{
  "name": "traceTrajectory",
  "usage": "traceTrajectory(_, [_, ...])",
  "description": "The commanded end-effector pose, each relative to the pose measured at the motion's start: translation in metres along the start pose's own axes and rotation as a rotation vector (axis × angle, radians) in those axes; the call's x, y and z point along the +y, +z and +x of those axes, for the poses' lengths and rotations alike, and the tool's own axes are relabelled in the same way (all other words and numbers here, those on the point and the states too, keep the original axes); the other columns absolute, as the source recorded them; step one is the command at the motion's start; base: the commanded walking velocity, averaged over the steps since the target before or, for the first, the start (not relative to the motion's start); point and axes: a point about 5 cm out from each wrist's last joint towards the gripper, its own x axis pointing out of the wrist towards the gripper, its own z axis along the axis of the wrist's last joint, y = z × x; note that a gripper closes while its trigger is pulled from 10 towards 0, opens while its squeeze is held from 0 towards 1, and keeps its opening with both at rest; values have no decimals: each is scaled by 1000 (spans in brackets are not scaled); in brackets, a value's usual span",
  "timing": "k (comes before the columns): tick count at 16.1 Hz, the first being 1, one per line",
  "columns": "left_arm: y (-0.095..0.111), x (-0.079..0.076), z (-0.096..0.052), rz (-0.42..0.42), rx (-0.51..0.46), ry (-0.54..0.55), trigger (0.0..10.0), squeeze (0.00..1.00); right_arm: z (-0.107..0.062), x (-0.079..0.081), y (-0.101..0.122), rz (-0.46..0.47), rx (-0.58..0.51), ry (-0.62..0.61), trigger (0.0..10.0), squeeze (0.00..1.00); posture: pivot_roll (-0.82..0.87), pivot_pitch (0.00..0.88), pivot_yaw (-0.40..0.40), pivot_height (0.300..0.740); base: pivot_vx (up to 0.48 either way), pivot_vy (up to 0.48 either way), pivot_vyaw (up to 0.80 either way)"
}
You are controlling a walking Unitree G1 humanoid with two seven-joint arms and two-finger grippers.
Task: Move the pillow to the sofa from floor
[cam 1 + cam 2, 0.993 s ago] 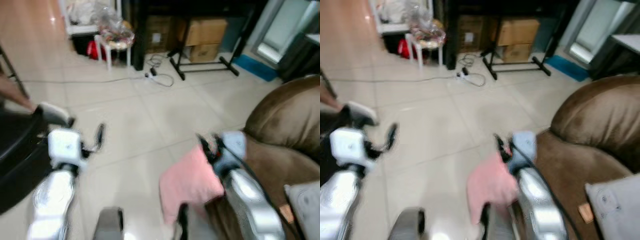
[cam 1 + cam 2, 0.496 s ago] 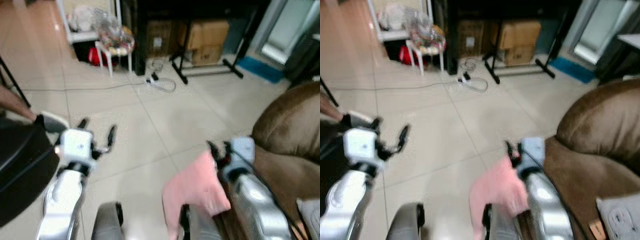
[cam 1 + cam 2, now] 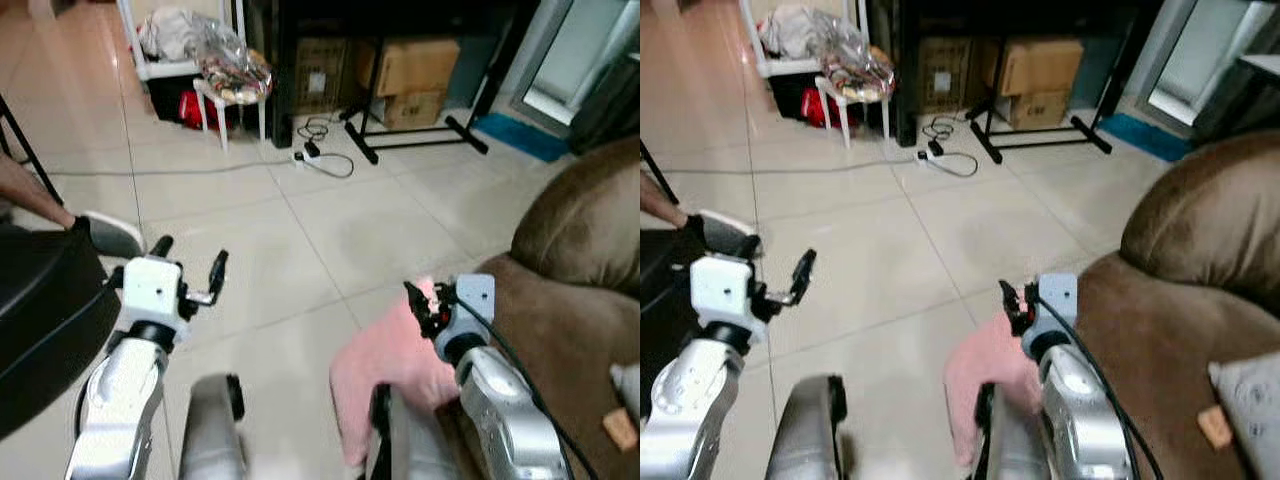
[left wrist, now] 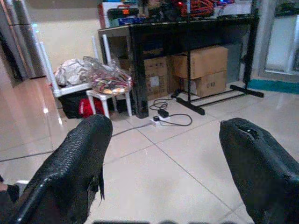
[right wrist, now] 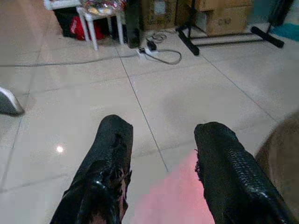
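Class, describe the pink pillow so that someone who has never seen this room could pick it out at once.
Start at the big brown sofa on the robot's right. On the pale tiled floor against the sofa's front edge lies the pink pillow, just below the right end effector. It is the one soft pink thing here; the cushion on the sofa seat is grey.

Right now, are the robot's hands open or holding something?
Left gripper: open, holding nothing.
Right gripper: open, holding nothing, above the pink pillow.
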Motion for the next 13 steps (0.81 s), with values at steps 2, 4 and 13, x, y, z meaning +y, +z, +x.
traceTrajectory(2, [2, -5, 7, 22, 5, -62, 10000, 0, 7, -7, 2, -17, 5, -17, 10000, 0, -10, 0, -51, 465, 0, 0, 0])
traceTrajectory(4, [1, -5, 9, 25, 10, -69, 10000, 0, 12, -9, 4, -21, 5, -20, 10000, 0, -15, 0, -46, 450, 0, 0, 0])
traceTrajectory(13, [0, -14, 16, 41, 30, -242, 10000, 0, 39, -3, -1, -36, 52, -14, 10000, 1000, -11, 0, -31, 410, 0, 0, 0])
